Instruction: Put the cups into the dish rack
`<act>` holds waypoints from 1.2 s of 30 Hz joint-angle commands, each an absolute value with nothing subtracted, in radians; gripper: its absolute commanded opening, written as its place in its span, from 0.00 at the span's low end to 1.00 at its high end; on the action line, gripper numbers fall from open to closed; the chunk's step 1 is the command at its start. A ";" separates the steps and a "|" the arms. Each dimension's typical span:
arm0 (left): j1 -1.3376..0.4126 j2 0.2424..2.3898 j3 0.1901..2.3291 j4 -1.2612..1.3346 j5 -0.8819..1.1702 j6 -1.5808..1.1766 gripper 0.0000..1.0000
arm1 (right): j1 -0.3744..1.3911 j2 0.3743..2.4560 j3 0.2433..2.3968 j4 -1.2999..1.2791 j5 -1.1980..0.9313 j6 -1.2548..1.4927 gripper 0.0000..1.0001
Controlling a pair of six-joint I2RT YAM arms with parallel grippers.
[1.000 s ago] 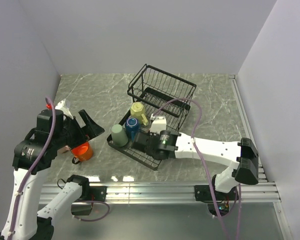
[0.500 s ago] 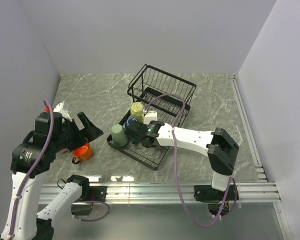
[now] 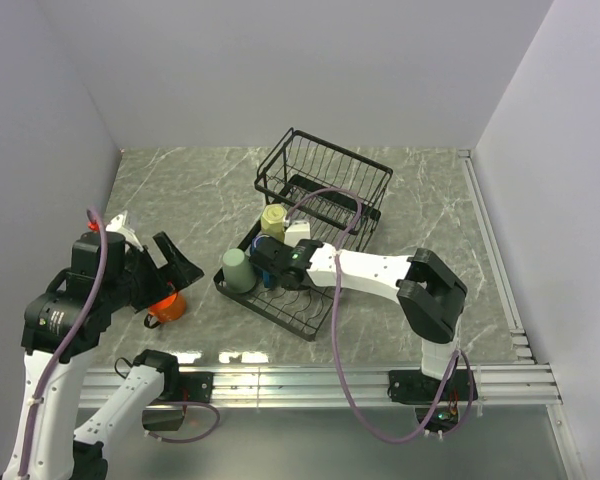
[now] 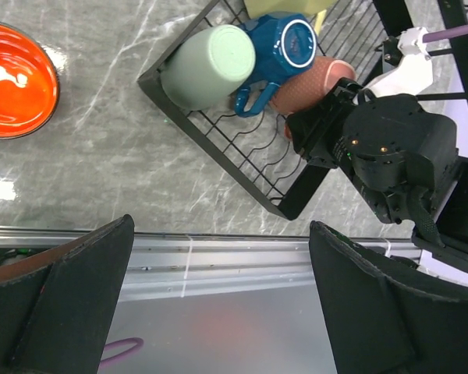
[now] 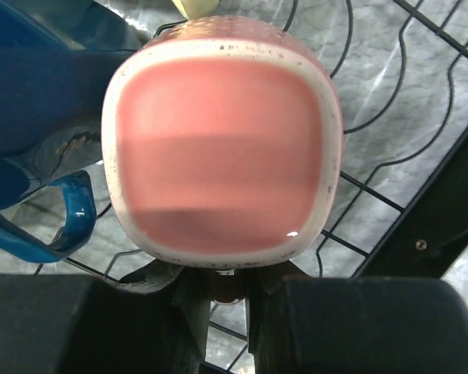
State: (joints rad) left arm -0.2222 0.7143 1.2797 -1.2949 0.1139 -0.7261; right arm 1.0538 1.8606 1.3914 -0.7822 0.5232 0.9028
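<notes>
grey marbled tabletop (image 3: 180, 190) bears the black wire dish rack (image 3: 265, 312); on its flat tray section sit a pale green ceramic mug (image 4: 207, 56), a blue handled mug (image 4: 285, 43) and a yellow-green mug (image 3: 273, 217), so three look loaded; just beside the blue one, a salmon-pink speckled mug (image 5: 222, 156) hangs low over the tray wires, pinched at its edge by the right gripper (image 5: 228, 290) and not yet let go; an orange glazed mug (image 3: 165, 305) stands on the table outside the rack, near the left gripper (image 4: 218, 234), whose fingers are spread wide and hold nothing; by my reckoning one placement is nearly finished and one mug is left to fetch.
</notes>
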 commanded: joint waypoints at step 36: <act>-0.229 0.888 0.905 -1.092 -0.199 -0.749 0.99 | 1.558 1.487 1.459 -1.390 0.647 1.439 0.78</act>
State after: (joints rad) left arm -0.2241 0.8619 0.9253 -1.1877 -0.1558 -0.7349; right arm 1.5360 1.5608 1.4860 -1.2644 0.6155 1.3003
